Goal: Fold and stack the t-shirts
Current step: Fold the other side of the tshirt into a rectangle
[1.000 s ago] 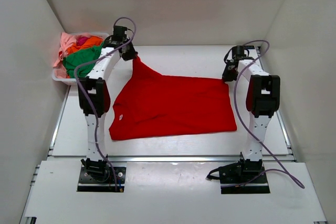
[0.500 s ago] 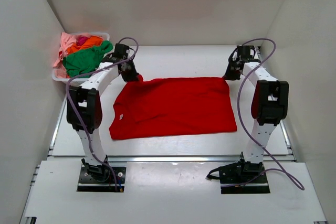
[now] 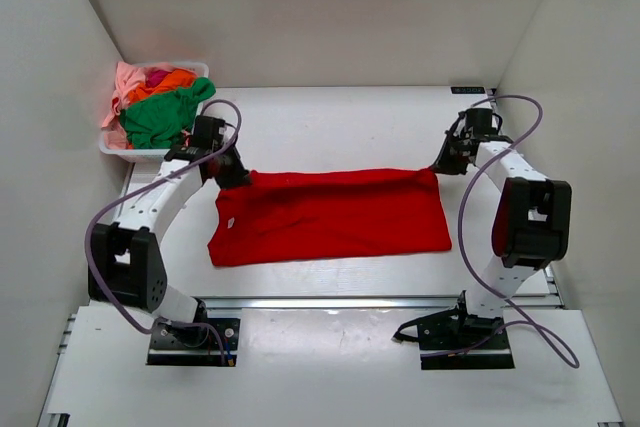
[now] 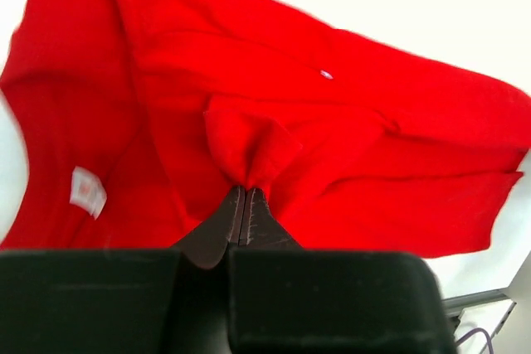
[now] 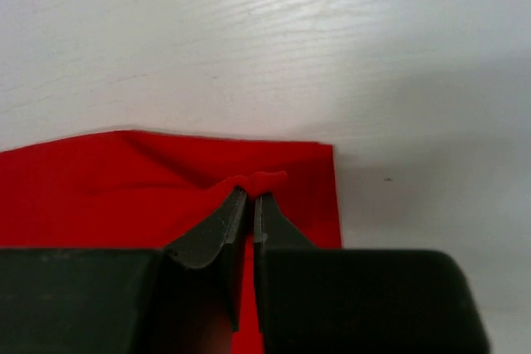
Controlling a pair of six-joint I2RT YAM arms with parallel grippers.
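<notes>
A bright red t-shirt [image 3: 330, 215] lies across the middle of the table, its far part doubled toward the front. My left gripper [image 3: 232, 175] is shut on a pinch of the red cloth [image 4: 249, 151] at the shirt's far left corner. My right gripper [image 3: 446, 164] is shut on a pinch of the red cloth [image 5: 257, 178] at the far right corner. A white neck label [image 4: 87, 191] shows in the left wrist view. Green [image 3: 160, 115], orange [image 3: 165, 80] and pink [image 3: 122, 82] t-shirts are heaped in the basket.
A white plastic basket [image 3: 112, 147] stands at the far left corner against the left wall. White walls close in the table on the left, back and right. A metal rail [image 3: 330, 301] runs along the table's front edge.
Both grippers have drawn the shirt's far edge toward the front. The raised left corner has come toward the front, and the shirt is now a shorter band.
</notes>
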